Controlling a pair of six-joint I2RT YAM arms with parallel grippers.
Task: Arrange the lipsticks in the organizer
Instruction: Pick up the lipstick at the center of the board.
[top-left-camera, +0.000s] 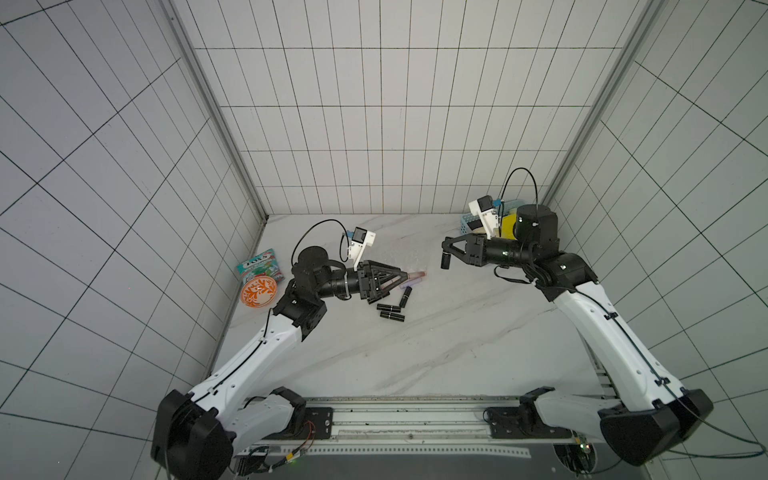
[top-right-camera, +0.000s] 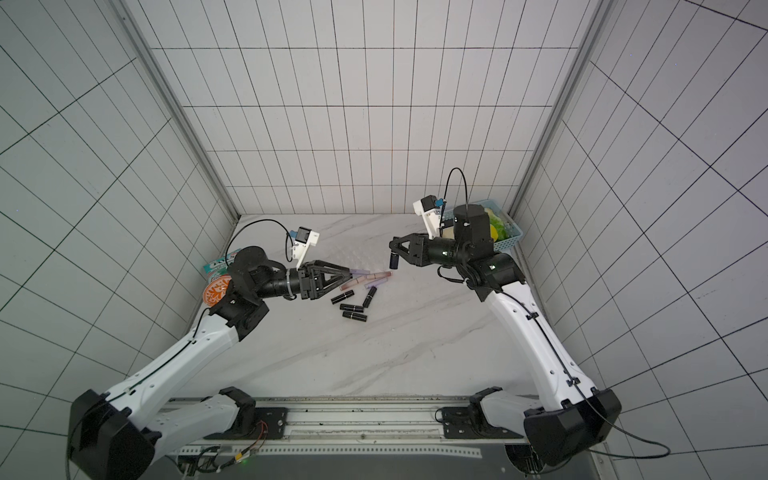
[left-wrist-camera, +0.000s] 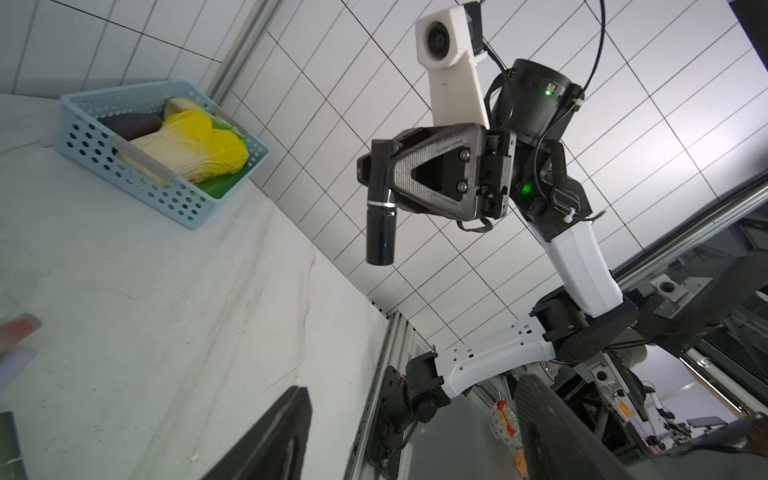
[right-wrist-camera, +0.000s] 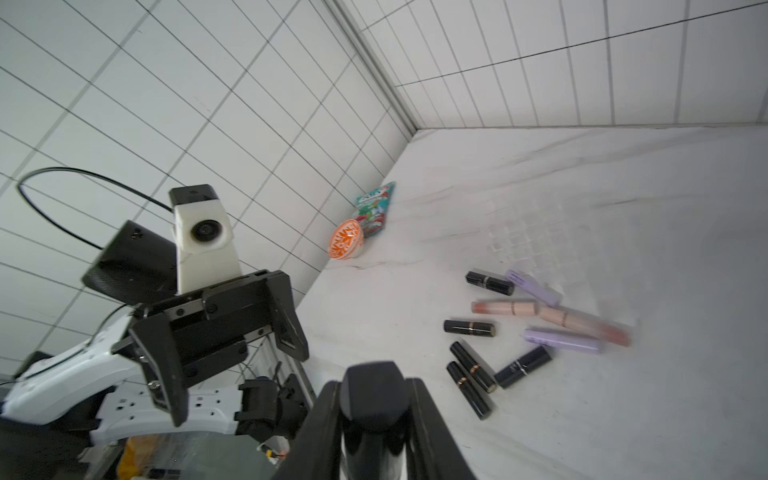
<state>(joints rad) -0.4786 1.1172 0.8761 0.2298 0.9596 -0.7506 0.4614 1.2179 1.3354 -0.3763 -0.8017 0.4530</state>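
Note:
My right gripper (top-left-camera: 445, 254) is shut on a black lipstick (left-wrist-camera: 380, 203) that hangs upright above the table, right of the pile. Several more lipsticks lie loose on the marble. Among them are black ones (right-wrist-camera: 469, 327), lilac ones (right-wrist-camera: 563, 340) and two long pink ones (right-wrist-camera: 505, 307). The clear organizer (right-wrist-camera: 536, 232) stands just behind them, faint against the marble. My left gripper (top-left-camera: 403, 275) hovers high over the pile's left side. It is open, and nothing lies between its fingers (left-wrist-camera: 274, 436).
A light blue perforated basket (left-wrist-camera: 104, 141) of vegetables sits in the back right corner, behind my right arm. An orange patterned bowl (top-left-camera: 258, 291) and a snack packet (top-left-camera: 259, 266) lie by the left wall. The arms' mounting rail (top-left-camera: 407, 419) runs along the front edge.

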